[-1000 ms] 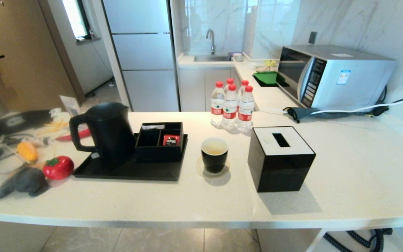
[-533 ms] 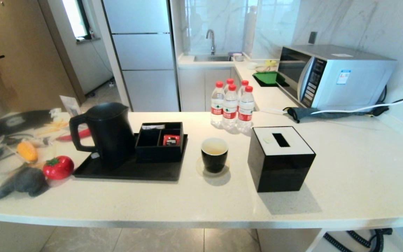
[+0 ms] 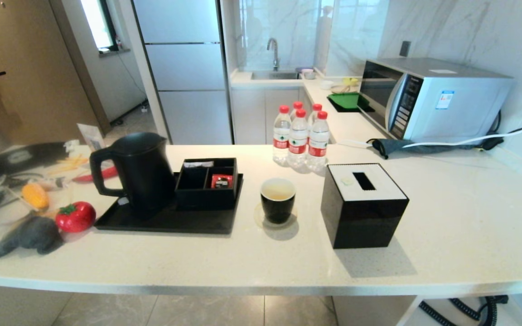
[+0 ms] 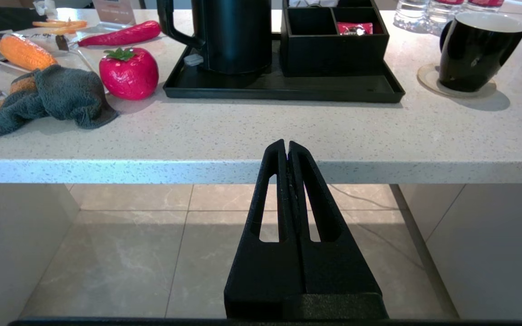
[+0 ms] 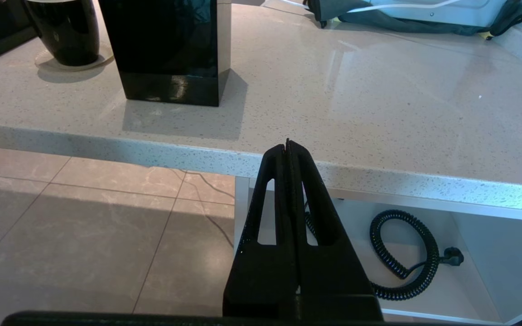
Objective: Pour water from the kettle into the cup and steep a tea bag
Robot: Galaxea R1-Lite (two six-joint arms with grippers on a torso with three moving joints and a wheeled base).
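Observation:
The tall black kettle [image 3: 136, 172] stands on a black tray [image 3: 166, 221], handle toward the left; it also shows in the left wrist view, kettle [image 4: 236, 36]. The small black cup [image 3: 278, 199] sits on a round coaster to the right of the tray, white-lined with a pale pool inside; the wrist views show the cup [image 4: 476, 50] and cup [image 5: 66, 29] too. No tea bag shows. My left gripper [image 4: 287, 144] is shut in front of the counter's front edge, a little higher than its top, before the tray. My right gripper [image 5: 287, 144] is shut, low before the counter's right part. Neither arm appears in the head view.
A black compartment box [image 3: 206, 183] with a red packet [image 3: 221, 181] shares the tray. A black tissue box [image 3: 363, 206] stands right of the cup. Red-capped bottles [image 3: 299, 138] are behind. A toy tomato [image 3: 75, 216], grey cloth [image 3: 30, 235] and microwave [image 3: 428, 97] flank the scene.

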